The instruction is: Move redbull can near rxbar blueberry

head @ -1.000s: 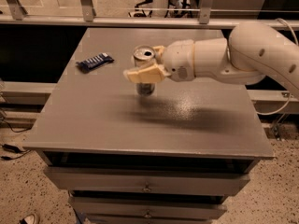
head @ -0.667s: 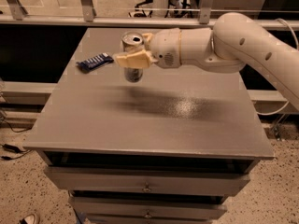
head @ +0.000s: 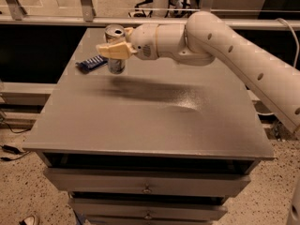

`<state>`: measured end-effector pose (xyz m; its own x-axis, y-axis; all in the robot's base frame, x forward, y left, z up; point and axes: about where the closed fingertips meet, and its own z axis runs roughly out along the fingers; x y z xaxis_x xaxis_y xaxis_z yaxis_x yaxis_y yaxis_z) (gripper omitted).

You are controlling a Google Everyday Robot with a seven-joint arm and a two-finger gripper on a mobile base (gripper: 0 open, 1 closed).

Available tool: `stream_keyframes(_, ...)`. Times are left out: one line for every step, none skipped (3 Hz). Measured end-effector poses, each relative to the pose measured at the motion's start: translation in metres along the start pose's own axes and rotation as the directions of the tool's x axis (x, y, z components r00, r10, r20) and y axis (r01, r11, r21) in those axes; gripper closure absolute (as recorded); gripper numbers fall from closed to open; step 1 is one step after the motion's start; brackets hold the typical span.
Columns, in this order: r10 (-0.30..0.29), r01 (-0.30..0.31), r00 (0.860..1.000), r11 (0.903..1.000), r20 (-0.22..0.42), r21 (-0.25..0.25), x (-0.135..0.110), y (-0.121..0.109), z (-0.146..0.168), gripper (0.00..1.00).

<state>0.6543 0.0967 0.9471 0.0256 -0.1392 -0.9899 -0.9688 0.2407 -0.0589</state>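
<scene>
The redbull can is a slim silver can with a pull-tab top, held upright just above the grey tabletop at its far left. My gripper is shut on the can, its cream fingers wrapped around the can's middle. The rxbar blueberry is a flat dark blue wrapper with white lettering, lying on the table just left of the can, close beside it. The white arm reaches in from the right.
The grey table has drawers below its front edge. A metal railing runs behind the table. The floor to the left is speckled, with cables on it.
My gripper has carried the can leftward and toward the far side of the table, from the middle to right beside the blue wrapper.
</scene>
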Motion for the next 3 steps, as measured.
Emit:
stream_keyframes(0.026,-0.026,1.000,0.9997,0.001,0.001,0.009,-0.011,0.015,1.00)
stream_keyframes(0.042,-0.042,0.999,0.9991,-0.001,0.004,0.017,-0.022,0.029,1.00)
stream_keyframes(0.062,-0.062,0.998,0.9980,-0.008,0.015,0.028,-0.038,0.042,1.00)
